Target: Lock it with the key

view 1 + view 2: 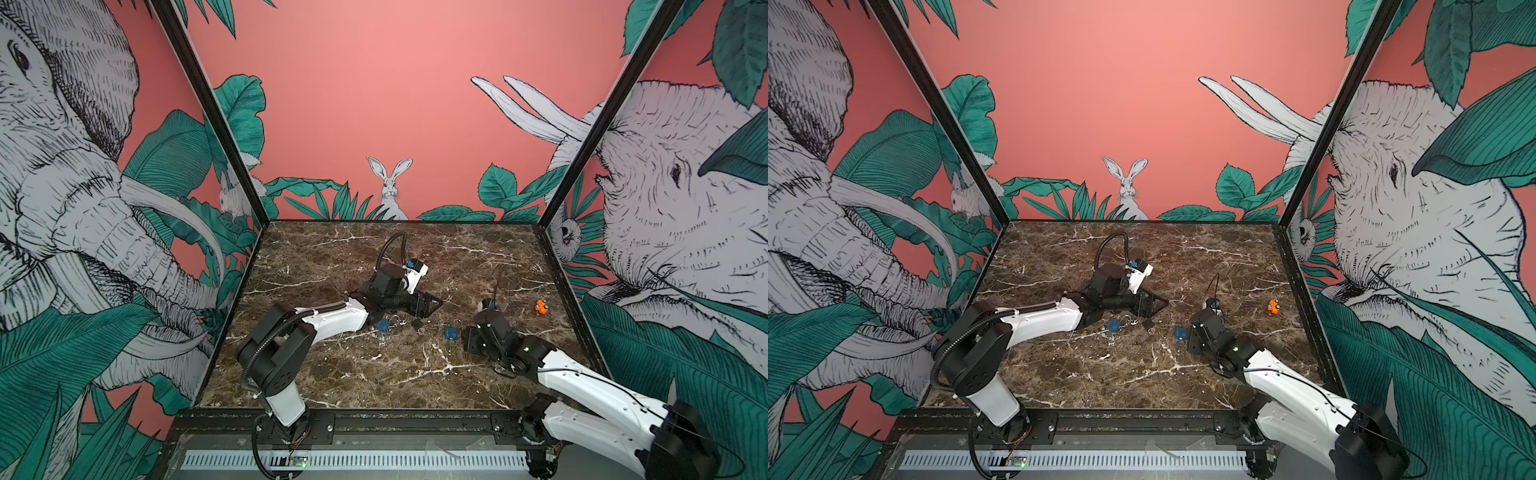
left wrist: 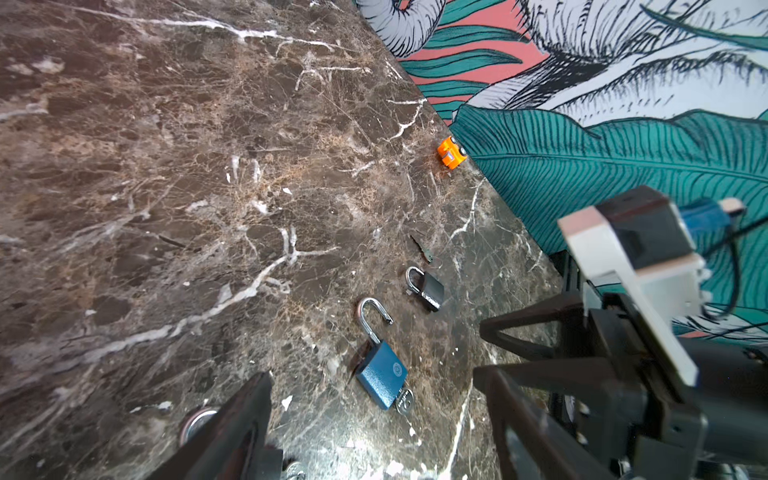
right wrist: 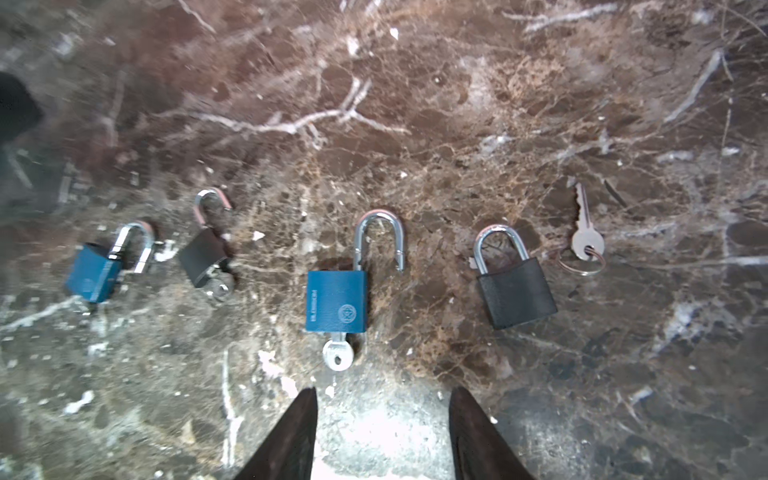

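A blue padlock (image 3: pixel 336 301) lies on the marble with its shackle swung open and a silver key (image 3: pixel 338 355) in its base. My right gripper (image 3: pixel 382 395) stands open and empty just short of that key. In both top views the padlock (image 1: pixel 451 334) (image 1: pixel 1179 333) lies beside the right gripper (image 1: pixel 471 338). My left gripper (image 2: pixel 371 374) is open wide with nothing held. It hovers over the table (image 1: pixel 374 374) behind the row of locks (image 1: pixel 430 305). The left wrist view shows the same padlock (image 2: pixel 380 374) and key (image 2: pixel 404 402) beyond its fingers.
The row also holds a second blue padlock (image 3: pixel 95 272), an open black padlock with a key (image 3: pixel 205 257), a shut black padlock (image 3: pixel 515 291) and a loose key on a ring (image 3: pixel 586 232). An orange toy car (image 1: pixel 540 307) sits near the right wall.
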You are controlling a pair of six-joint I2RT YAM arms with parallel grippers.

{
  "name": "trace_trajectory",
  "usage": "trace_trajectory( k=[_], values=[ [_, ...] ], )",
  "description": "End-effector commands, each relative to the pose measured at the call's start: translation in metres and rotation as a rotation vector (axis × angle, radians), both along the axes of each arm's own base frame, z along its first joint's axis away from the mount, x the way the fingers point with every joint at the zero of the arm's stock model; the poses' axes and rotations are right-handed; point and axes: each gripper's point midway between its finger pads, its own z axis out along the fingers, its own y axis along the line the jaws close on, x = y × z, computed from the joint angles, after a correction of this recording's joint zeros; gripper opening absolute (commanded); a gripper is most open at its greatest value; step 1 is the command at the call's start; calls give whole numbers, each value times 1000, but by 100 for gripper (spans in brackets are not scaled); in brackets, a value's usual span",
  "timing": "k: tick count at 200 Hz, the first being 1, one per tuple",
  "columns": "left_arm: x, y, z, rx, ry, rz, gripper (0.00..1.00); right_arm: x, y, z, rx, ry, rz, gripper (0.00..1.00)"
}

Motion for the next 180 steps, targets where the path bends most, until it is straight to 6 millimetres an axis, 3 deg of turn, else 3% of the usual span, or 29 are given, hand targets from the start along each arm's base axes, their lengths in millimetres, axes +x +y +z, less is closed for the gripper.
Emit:
trace_trajectory(
  k=[1, 45, 48, 67, 105, 132, 180],
  values=[
    [6, 2, 18, -57, -41, 6, 82, 12, 2, 13, -29, -51, -2, 52],
    [14, 8, 17, -80, -13, 26, 81, 22, 12, 9, -56, -17, -6, 52],
    [23, 17, 17, -84, -11, 52, 81, 23, 13, 8, -59, -14, -5, 52],
    [30, 29, 18, -101, -4, 80, 80, 30, 23, 11, -69, -13, 16, 52],
    [28, 39, 15, -62, -28, 85, 80, 39, 46, 1, -74, 51, 52, 52],
    [32, 48, 12, -68, -41, 118, 80, 40, 53, -9, -122, 113, 67, 52],
    [43, 63, 15, -96, -46, 148, 81, 43, 62, -9, -127, 117, 87, 53]
  ],
)
